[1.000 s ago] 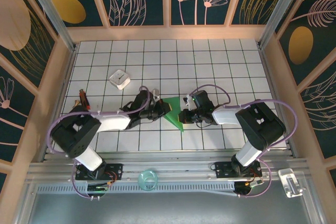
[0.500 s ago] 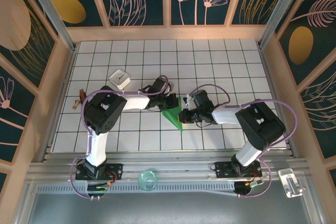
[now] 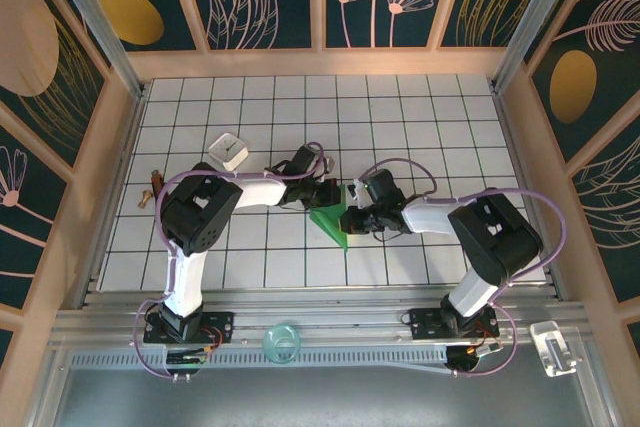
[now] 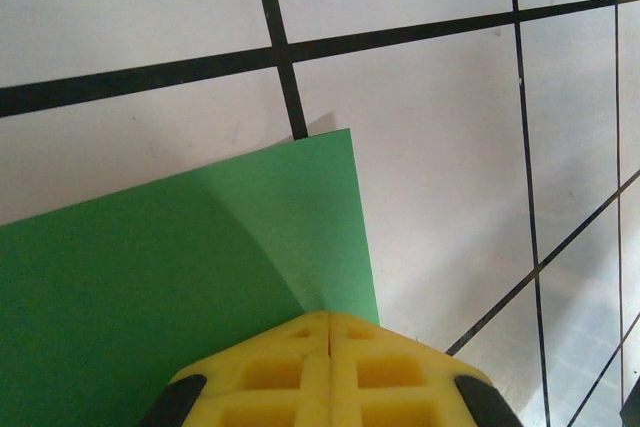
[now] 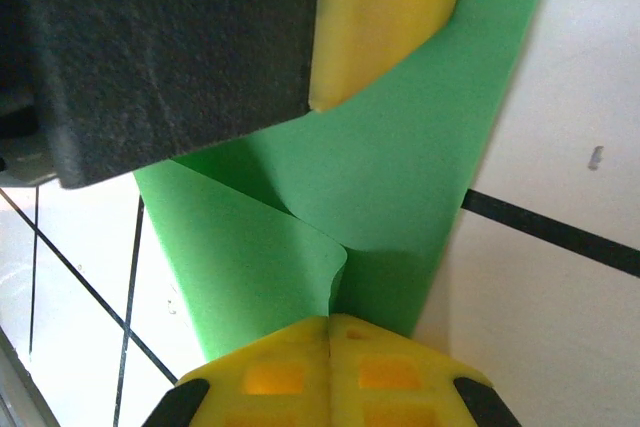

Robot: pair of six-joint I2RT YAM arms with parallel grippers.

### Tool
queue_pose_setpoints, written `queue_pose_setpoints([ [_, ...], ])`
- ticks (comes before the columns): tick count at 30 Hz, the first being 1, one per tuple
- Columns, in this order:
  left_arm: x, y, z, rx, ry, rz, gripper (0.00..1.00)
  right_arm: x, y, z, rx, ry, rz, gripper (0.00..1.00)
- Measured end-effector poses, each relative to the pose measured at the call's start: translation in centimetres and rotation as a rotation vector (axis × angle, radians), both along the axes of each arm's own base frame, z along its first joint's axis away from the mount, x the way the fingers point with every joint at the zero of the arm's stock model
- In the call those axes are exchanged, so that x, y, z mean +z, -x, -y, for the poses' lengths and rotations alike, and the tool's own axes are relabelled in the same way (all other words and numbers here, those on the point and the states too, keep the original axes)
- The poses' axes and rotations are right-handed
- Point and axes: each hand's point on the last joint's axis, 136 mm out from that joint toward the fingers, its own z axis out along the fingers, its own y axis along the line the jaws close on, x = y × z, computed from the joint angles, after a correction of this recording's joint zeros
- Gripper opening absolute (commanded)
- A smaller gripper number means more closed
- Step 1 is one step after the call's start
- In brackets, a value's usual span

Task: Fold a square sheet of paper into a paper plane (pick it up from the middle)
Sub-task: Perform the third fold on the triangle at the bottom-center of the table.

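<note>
The square sheet of paper [image 3: 332,221] lies folded into a bright-green triangle on the tiled table [image 3: 420,117] between both arms. My left gripper [image 3: 327,195] reaches in from the left, and its shut yellow tips [image 4: 330,315] rest on the sheet [image 4: 180,277] near its right edge. My right gripper [image 3: 350,217] is at the sheet's right side. In the right wrist view a curled flap of the paper [image 5: 250,267] runs into the shut tips of that gripper [image 5: 331,319]. One yellow finger [image 5: 385,17] of the left gripper sits on the paper beyond it.
A small white square box [image 3: 228,150] stands to the back left of the paper. A small brown object [image 3: 152,190] lies near the left wall. A clear round piece [image 3: 282,340] and a clear block [image 3: 553,347] sit on the front rail. Wooden walls enclose the table.
My left arm has swung up and round, and its gripper now meets the paper's upper part from the left. The right gripper has not moved.
</note>
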Motion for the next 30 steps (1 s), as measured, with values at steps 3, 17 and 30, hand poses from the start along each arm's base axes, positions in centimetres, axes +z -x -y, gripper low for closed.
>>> queue_pose_setpoints([
  [3, -0.02, 0.0, 0.0, -0.001, 0.002, -0.002, 0.0, 0.02, 0.0, 0.01, 0.001, 0.004, -0.004, 0.0],
  [17, -0.04, -0.06, 0.11, -0.011, 0.007, -0.003, 0.0, 0.0, 0.03, -0.09, 0.018, 0.01, -0.006, 0.0],
  [30, -0.05, -0.12, 0.23, -0.017, 0.01, -0.003, 0.0, 0.09, -0.1, 0.09, 0.012, 0.008, -0.007, 0.0],
])
